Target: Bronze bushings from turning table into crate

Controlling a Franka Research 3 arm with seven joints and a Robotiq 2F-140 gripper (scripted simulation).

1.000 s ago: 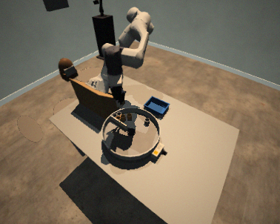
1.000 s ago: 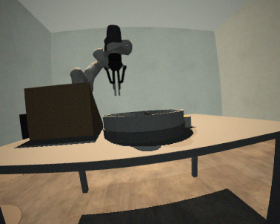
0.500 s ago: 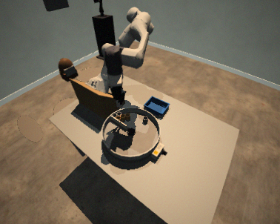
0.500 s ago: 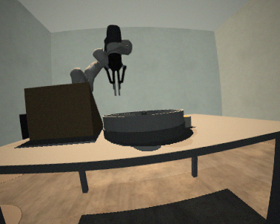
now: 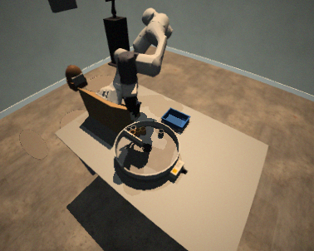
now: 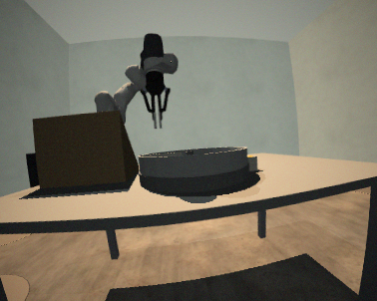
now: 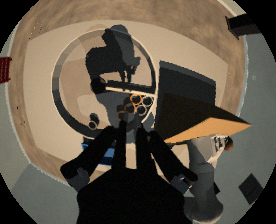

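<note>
Exterior view: gripper (image 6: 158, 124) high above turntable (image 6: 193, 162), fingers nearly together, nothing held. Risk, imo: bronze rings (image 5: 138, 130) bunched tight, so a descent onto the spinning table could nudge neighbours or miss.

The top view looks down from high and far. The exterior view sits low at table height. The wrist view looks straight down; all share the turntable (image 5: 147, 174).

No lettering, number or brand can be read in any view. The small pale box with an orange patch (image 5: 176, 169) beside the turning table (image 5: 173, 143) on the tabletop (image 5: 223, 174) is too blurred to show any characters, and the dark marks on the white body (image 7: 221, 143) in the wrist view are equally illegible.
</note>
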